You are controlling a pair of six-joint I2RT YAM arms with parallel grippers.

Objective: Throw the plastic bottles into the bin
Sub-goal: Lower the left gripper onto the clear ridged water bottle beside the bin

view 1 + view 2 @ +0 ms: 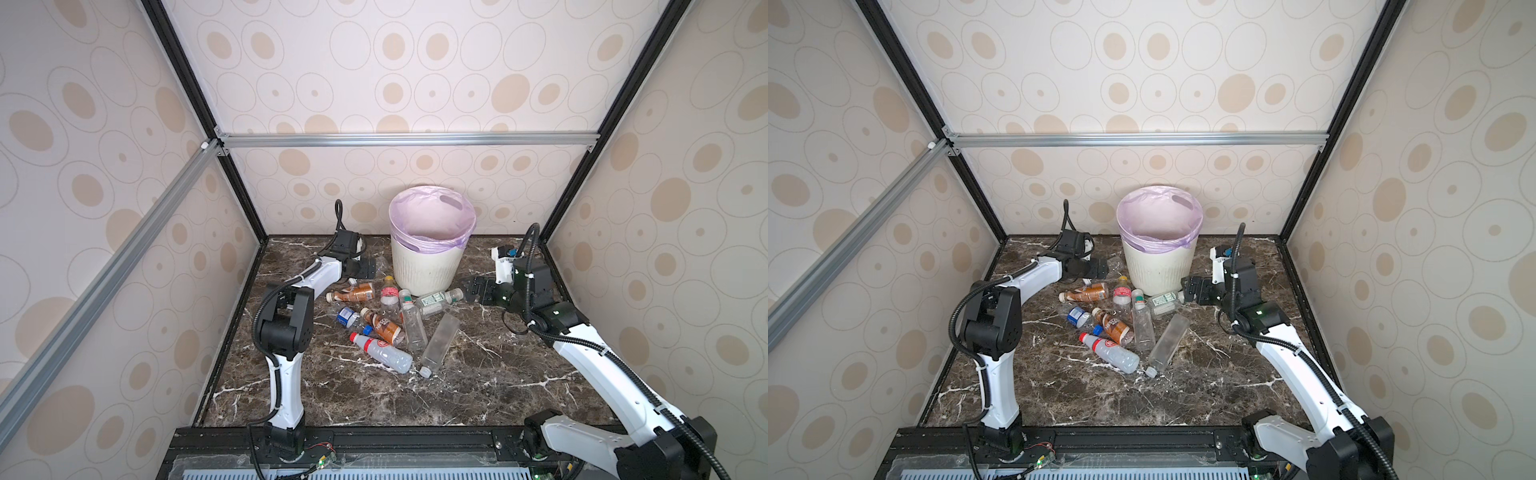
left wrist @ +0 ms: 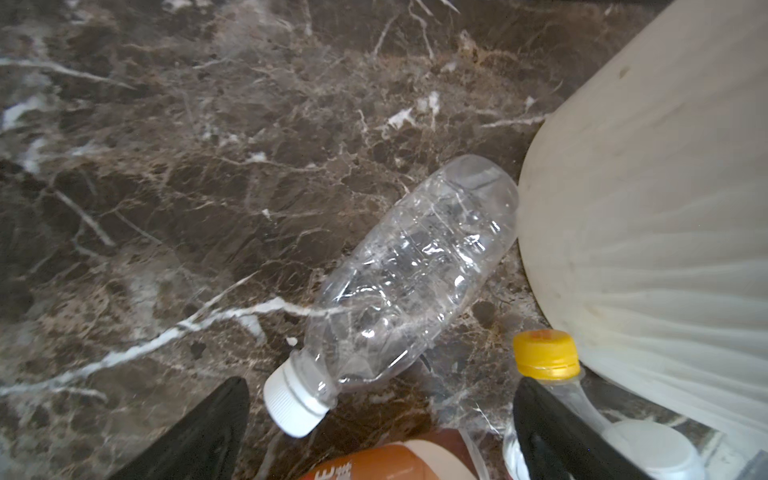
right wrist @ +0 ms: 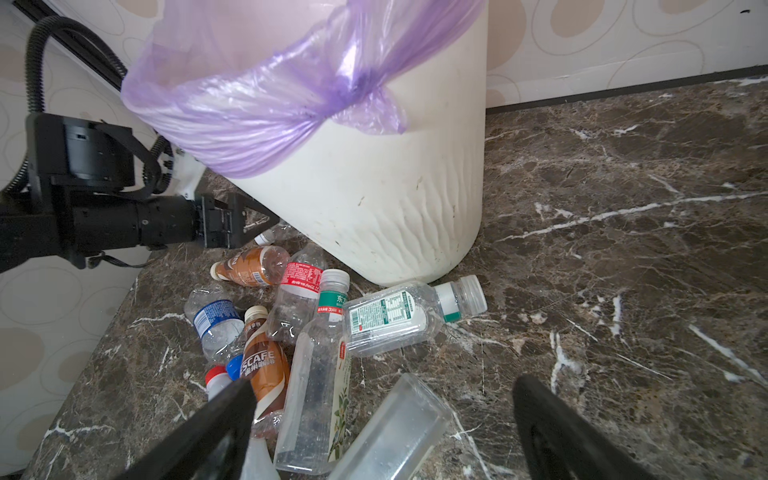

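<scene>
Beside the bin, a clear bottle lies just ahead of the wide-open, empty left end effector.

The bin stands upright at the far centre of the surface. The plastic bottles lie clustered on the surface, on the bin's near side. The left claw sits low at the bin's left. The right claw, jaws apart, is at its right.

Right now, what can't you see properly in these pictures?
- Bottom of the bin: both top views, its own front wall hides it.
- Brown bottle: left wrist view, cut off by the edge.
- Red-capped bottle: right wrist view, mostly behind a finger of the right gripper.
</scene>
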